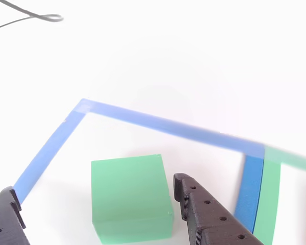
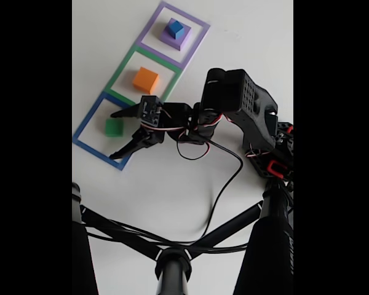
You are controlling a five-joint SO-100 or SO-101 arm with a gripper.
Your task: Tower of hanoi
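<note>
The green block rests on the white table inside the blue square outline. My gripper is open, one black finger on each side of the block; the right finger is close to it and the left one stands well apart. In the fixed view the gripper straddles the green block. The orange block sits in the green outline. The small blue cube sits on top of the purple block in the purple outline.
The three flat square outlines run in a diagonal row on the white table. The arm's body and a loose black cable lie to the right of the row. Black tripod legs cross the bottom of the fixed view.
</note>
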